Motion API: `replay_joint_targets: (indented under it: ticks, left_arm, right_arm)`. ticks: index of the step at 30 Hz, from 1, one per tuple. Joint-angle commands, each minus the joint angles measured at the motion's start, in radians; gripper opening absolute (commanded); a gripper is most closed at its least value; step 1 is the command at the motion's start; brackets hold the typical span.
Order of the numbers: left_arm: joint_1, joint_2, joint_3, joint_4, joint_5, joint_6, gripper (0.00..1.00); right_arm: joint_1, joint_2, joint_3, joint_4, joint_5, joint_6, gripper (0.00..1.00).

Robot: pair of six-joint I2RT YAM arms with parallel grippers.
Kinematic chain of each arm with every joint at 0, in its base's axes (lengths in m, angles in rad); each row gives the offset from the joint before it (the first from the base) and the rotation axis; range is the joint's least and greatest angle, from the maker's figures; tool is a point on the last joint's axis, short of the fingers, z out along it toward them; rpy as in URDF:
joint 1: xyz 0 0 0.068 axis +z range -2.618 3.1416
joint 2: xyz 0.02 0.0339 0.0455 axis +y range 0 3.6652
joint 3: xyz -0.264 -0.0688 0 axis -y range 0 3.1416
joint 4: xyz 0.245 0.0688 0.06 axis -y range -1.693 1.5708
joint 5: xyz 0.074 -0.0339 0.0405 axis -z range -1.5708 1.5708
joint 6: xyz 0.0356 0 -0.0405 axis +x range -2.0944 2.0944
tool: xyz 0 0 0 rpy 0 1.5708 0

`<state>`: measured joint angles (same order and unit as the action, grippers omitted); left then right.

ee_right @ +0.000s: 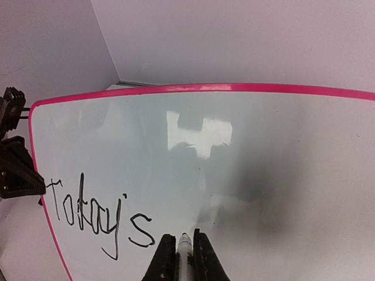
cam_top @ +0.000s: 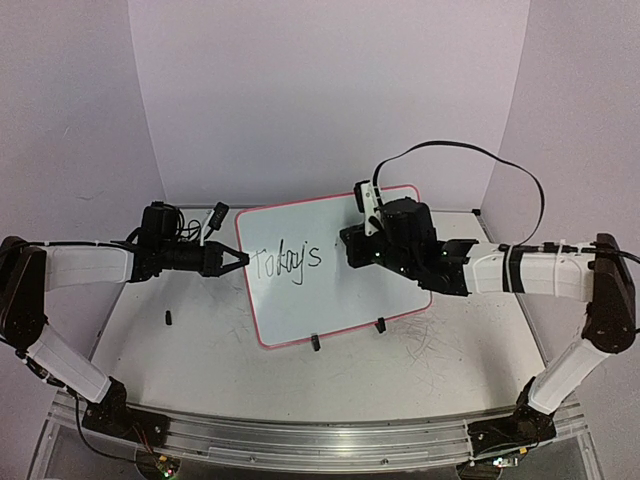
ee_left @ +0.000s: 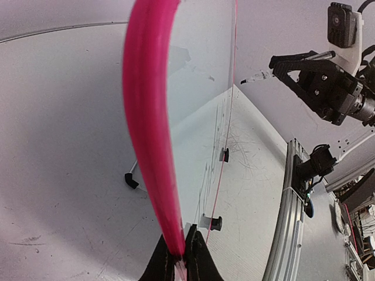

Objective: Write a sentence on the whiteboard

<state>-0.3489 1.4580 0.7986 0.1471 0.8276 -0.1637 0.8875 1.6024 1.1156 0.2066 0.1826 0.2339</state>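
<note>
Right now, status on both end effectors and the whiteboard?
Left end effector shut on whiteboard left rim. Right end effector shut on marker, tip just past the sentence, which reads only "Today's". Nothing in the way.

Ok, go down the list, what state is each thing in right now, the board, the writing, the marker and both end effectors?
whiteboard: standing up, left rim clamped.
sentence: unfinished, only "Today's" written.
marker: gripped, tip by the board after the s.
left end effector: shut on the whiteboard rim.
right end effector: shut on the marker.
</note>
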Motion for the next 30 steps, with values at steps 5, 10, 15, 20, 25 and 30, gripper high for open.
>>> replay_joint_targets:
  ticks: [5,10,15,20,25,30]
  left_arm:
    - [-0.003,0.044,0.024,-0.054,-0.16,0.066,0.0]
    - [-0.003,0.045,0.023,-0.055,-0.16,0.067,0.0]
    - [-0.002,0.045,0.023,-0.055,-0.16,0.067,0.0]
    - [-0.003,0.041,0.022,-0.056,-0.162,0.068,0.0]
    - [-0.003,0.042,0.024,-0.057,-0.163,0.069,0.0]
    - [-0.003,0.044,0.025,-0.058,-0.163,0.069,0.0]
  right_arm:
    - [-0.002,0.051,0.08,0.011,0.004,-0.026,0.0]
    - [-0.012,0.056,0.084,0.014,0.017,-0.012,0.0]
    - [-0.012,0.067,0.091,0.016,0.014,-0.013,0.0]
    - [-0.019,0.075,0.09,0.017,0.032,-0.002,0.0]
    - [-0.021,0.083,0.082,0.016,0.029,0.004,0.0]
    - [-0.021,0.075,0.056,0.011,0.026,0.015,0.0]
